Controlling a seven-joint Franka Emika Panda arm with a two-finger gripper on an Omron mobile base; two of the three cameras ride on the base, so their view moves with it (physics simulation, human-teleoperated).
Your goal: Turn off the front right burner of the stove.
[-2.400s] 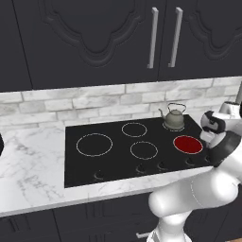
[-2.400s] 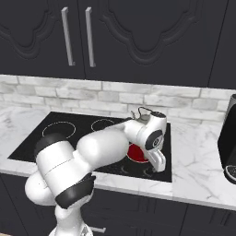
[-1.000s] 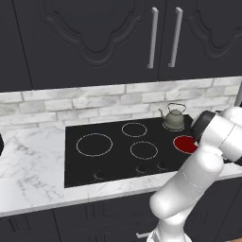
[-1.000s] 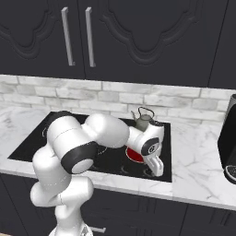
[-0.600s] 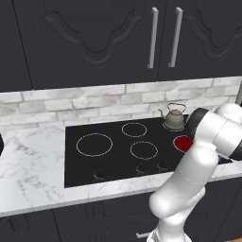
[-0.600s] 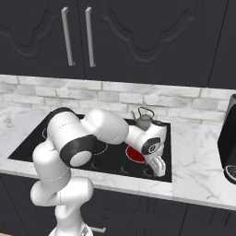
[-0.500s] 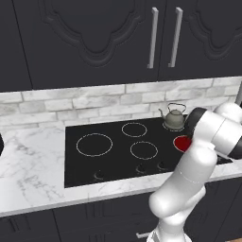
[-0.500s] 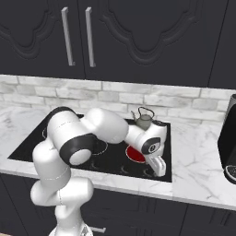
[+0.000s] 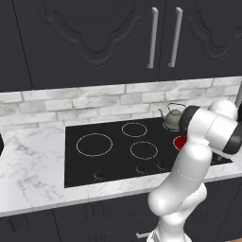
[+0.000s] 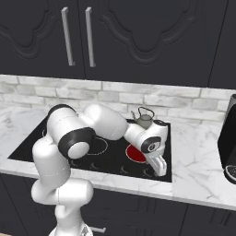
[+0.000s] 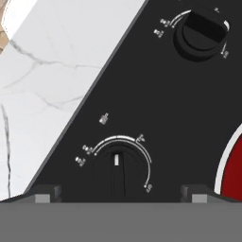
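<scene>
Dark cabinet doors (image 9: pixel 94 42) hang above a pale brick backsplash (image 9: pixel 71 104) and a white marble desk (image 9: pixel 33 175). Set into the desk is the stove (image 9: pixel 113 163), a glossy black glass top. On its left side sit three thin white rings, with small dark knobs in a row along the front edge. At the back right stands a grey kettle (image 10: pixel 144 120). Just in front of the kettle glows the front right burner (image 10: pixel 136 153), solid red, partly covered by the arm in the left base view. The tool (image 10: pixel 160 167) points down over the front right corner of the stove, its fingertips (image 11: pixel 47 194) spread wide, one to each side of a knob (image 11: pixel 117 172) seen in the hand view, not touching it. A second knob (image 11: pixel 201 32) lies further along. A black appliance (image 10: pixel 228 143) stands at the far right of the desk.
</scene>
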